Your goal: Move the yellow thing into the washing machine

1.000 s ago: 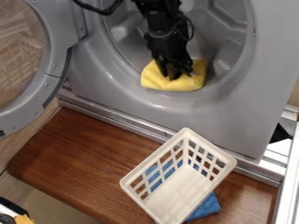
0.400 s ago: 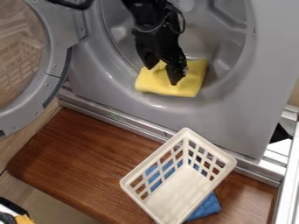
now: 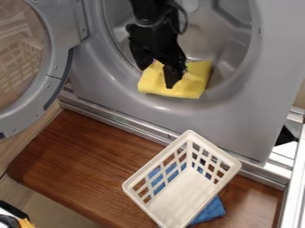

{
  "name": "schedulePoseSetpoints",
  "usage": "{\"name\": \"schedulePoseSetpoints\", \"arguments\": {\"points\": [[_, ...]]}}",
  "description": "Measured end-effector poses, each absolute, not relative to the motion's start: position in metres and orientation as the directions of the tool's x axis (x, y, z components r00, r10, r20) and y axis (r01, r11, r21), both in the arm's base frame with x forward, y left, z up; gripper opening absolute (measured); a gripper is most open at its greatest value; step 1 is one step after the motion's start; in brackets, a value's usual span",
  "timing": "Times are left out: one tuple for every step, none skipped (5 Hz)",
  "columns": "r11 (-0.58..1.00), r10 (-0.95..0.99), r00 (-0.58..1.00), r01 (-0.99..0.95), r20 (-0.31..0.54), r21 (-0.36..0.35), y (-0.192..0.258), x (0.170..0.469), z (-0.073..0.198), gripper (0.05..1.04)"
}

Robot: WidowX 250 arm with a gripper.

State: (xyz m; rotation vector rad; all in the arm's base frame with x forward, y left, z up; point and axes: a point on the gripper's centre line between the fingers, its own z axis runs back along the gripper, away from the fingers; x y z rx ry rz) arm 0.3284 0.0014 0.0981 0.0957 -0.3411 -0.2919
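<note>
"Two fingers (image 3: 171, 79), pinching what?"

"Nothing, by the look of it. Spread apart and aimed down, with yellow cloth (image 3: 191, 84) showing in the gap."

"Why so low over it?"

"Perhaps for a clean release, or for a nudge deeper. Hard to tell which."

"And the cloth itself?"

"Lies on the lower lip (image 3: 164, 103) of the round opening, rear part toward the drum (image 3: 208, 39). Front edge near the outside, so probably in need of a push inward. Could easily slip or get dragged back out."

"Above the fingers?"

"Black arm (image 3: 154, 33), slanting down from the top edge, likely for a direct reach through the opening."

"Door (image 3: 58, 55)?"

"Swung open at the view's left, well clear of that reach."

"Farther out?"

"White basket (image 3: 230, 158) on the wooden surface (image 3: 89, 156), in front of the washing machine (image 3: 238, 127), presumably for a short carry. Blue cloth (image 3: 209, 211) beside or partly beneath it, apparently no part of this job."
</note>
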Motion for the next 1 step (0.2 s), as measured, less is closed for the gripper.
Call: {"name": "schedulePoseSetpoints", "arguments": {"points": [[0.962,-0.225,0.959,0.189,0.175,0.197,0.0028,0.3027,0.0899,0.999]]}}
